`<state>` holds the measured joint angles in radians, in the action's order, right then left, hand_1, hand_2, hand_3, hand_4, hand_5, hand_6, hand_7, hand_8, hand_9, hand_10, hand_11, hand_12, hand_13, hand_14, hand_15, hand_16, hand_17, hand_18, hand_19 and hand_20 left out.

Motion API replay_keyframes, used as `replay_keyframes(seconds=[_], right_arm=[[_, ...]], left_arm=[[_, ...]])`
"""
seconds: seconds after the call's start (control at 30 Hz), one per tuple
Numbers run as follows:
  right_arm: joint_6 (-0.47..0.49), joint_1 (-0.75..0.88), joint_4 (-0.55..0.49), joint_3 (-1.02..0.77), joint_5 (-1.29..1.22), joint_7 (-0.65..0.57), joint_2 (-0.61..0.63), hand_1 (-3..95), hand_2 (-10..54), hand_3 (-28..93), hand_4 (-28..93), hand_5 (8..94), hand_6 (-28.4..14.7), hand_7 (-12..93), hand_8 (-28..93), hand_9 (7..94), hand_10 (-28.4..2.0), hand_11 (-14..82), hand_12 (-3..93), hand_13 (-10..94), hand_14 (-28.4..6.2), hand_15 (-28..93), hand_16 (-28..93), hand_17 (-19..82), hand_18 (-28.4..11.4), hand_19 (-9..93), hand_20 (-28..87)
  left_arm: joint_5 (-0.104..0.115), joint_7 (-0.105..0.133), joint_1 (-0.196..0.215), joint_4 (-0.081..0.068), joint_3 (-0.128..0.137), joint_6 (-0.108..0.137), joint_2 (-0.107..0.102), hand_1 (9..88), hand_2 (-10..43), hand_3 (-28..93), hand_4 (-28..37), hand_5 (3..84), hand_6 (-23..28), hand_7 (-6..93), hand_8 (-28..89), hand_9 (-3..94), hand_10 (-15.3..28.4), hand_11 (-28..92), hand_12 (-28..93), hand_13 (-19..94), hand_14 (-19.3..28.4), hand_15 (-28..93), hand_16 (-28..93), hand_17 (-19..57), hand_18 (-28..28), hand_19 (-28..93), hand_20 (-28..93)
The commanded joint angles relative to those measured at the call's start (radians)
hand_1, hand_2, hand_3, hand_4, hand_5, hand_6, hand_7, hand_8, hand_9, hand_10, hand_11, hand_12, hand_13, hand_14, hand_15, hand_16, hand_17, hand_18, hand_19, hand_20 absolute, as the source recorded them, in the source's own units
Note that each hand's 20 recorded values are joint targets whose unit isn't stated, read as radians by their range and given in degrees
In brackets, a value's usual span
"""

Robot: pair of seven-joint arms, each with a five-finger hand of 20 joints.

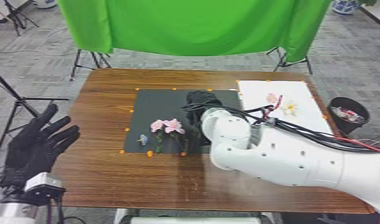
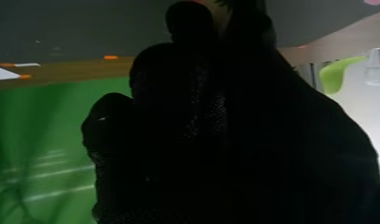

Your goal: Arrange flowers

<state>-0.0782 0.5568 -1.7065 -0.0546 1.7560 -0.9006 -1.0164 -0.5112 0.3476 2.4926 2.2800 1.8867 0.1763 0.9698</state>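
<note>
Right hand (image 1: 200,99) low over the dark sheet (image 1: 154,107), on the right-hand side of the pink flowers (image 1: 172,125); whether released, clenched or grasping a stem, impossible to tell. In the right wrist view, a scrap of green (image 2: 224,3) close to the same hand, perhaps leaf. Left hand (image 1: 37,142) open and empty, beside the left edge of the table (image 1: 102,175).

Pink flowers lying on the dark sheet, stems towards the near edge; a small pale blue bloom (image 1: 143,139) just to their left. More flowers (image 1: 290,108) on the white sheet (image 1: 249,90), over to the right.

Probable step in hand: placing or adjusting a flower beside the pink ones. Work from the stem, never the petals. Lower gently, line up with the neighbouring stems, and leave a little space between heads. Let the stem settle before easing off, then lift straight up, so as not to drag a leaf or brush the pink petals sideways. Watch the glove's width: easy to nudge a finished bloom out of place.
</note>
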Motion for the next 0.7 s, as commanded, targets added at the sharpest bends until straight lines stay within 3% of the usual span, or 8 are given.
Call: replay_keyframes(seconds=[0.03, 0.57, 0.67, 0.7], right_arm=[[-0.001, 0.024, 0.013, -0.012, -0.001, -0.004, -0.028, 57.5, -8.9, 74, -28, 79.3, 0.5, 20, 4, 90.2, -8.5, 12.3, 30.6, 82, -3.5, 64, 16, 55, -13.6, 93, 31], [0.026, -0.009, 0.022, 0.015, 0.01, -0.004, -0.071, 56.3, -8.9, 74, -28, 77.9, -0.4, 20, 4, 88.8, -8.6, 12.3, 30.2, 81, -3.7, 64, 16, 54, -14.1, 93, 31], [0.029, -0.01, 0.026, 0.021, 0.03, -0.019, -0.071, 55.5, -9.2, 74, -28, 76.0, -1.2, 19, 4, 87.6, -8.6, 11.2, 30.9, 80, -4.1, 65, 16, 53, -14.2, 93, 31], [0.036, -0.009, 0.023, 0.019, 0.027, -0.029, -0.067, 55.3, -9.3, 74, -28, 75.3, -1.4, 19, 3, 87.3, -8.7, 10.8, 31.1, 80, -4.2, 65, 16, 53, -14.2, 93, 30]], left_arm=[[-0.017, -0.034, -0.02, -0.007, -0.005, -0.026, 0.008, 30.7, 6.6, 63, -18.2, 33.4, 8.4, 6.6, -7, 27.5, 19.0, 23, 12, 20, 27.9, 54, -11, -5.6, 28.4, 58, -8], [-0.023, -0.039, -0.027, -0.007, -0.01, -0.024, 0.017, 30.6, 6.7, 63, -18.2, 33.5, 8.4, 6.7, -7, 27.6, 19.1, 23, 12, 20, 27.9, 54, -11, -5.7, 28.4, 58, -8], [-0.02, -0.028, -0.017, -0.005, -0.009, -0.019, 0.017, 30.7, 6.6, 63, -18.2, 33.6, 8.5, 6.7, -7, 27.6, 19.1, 23, 12, 20, 27.9, 54, -11, -5.7, 28.4, 58, -8], [-0.025, -0.043, -0.023, -0.006, -0.008, -0.025, 0.024, 30.6, 6.6, 63, -18.2, 33.6, 8.5, 6.7, -7, 27.6, 19.1, 23, 12, 20, 27.9, 54, -11, -5.7, 28.4, 58, -8]])
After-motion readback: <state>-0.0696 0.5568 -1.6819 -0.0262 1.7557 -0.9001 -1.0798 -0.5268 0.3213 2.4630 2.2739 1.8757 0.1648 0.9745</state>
